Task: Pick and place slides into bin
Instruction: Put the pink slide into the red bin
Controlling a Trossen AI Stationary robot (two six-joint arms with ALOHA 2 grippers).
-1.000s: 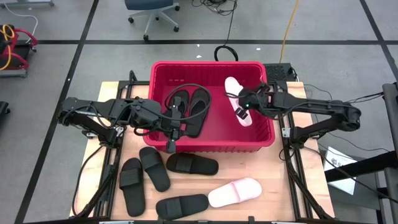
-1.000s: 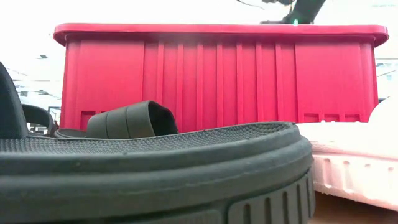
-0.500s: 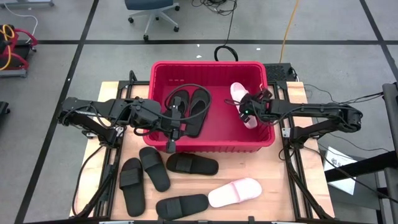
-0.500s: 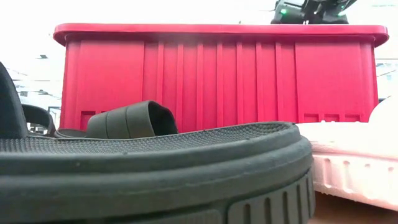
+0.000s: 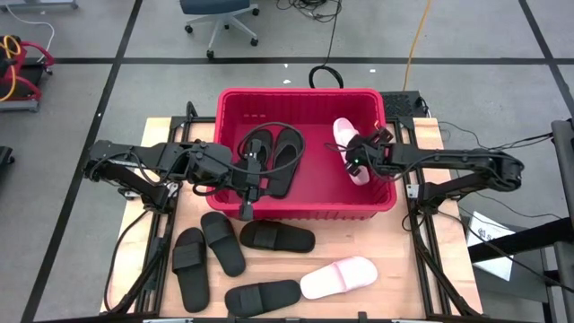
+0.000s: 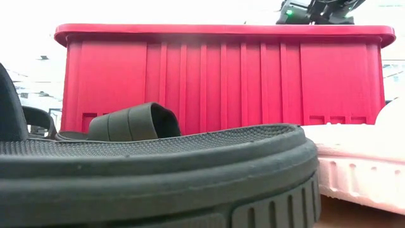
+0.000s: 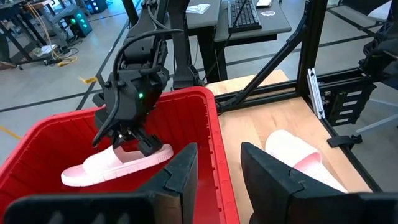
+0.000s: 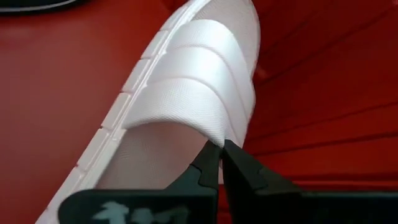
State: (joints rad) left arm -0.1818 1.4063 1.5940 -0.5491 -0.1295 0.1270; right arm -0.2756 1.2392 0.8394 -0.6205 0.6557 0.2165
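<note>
**Pink slide held inside the bin**

The right gripper is inside the red bin, by its right wall, with both fingers pinched on the strap edge of a pink slide. The left gripper hangs over the bin's front wall with its fingers spread and nothing between them. Two black slides lie in the bin. On the table in front of the bin lie four black slides and a second pink slide (all clear of both grippers).
</note>
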